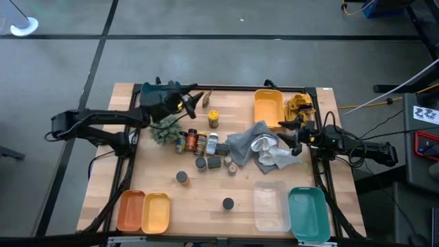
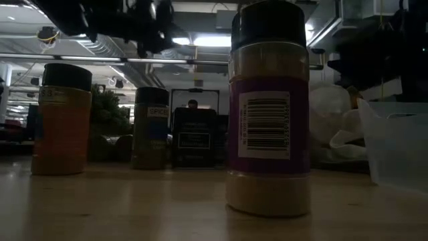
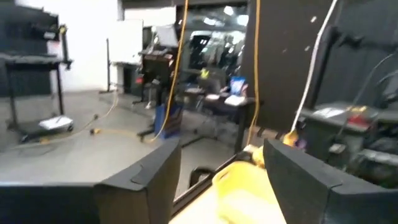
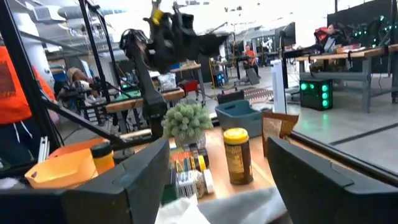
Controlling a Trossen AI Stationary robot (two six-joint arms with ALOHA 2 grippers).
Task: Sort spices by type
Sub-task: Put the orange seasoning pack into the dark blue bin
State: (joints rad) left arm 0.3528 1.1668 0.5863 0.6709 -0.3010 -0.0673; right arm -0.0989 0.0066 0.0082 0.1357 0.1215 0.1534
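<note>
My left gripper (image 1: 199, 97) jaws are spread above the smooth wooden worktop (image 1: 206, 192), near the round yellow-lidded spice jar (image 1: 214, 119); right gripper (image 1: 287, 140) jaws spread too.

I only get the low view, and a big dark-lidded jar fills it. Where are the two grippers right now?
Observer: The left gripper hangs open near the table's far edge, just beyond the plant ball.
Operator: And the right one?
Observer: The right gripper is open beside the grey and white cloths, holding nothing.
Operator: Any jars in trays yet?
Observer: None that I can see in the orange tray or the teal tray.
</note>
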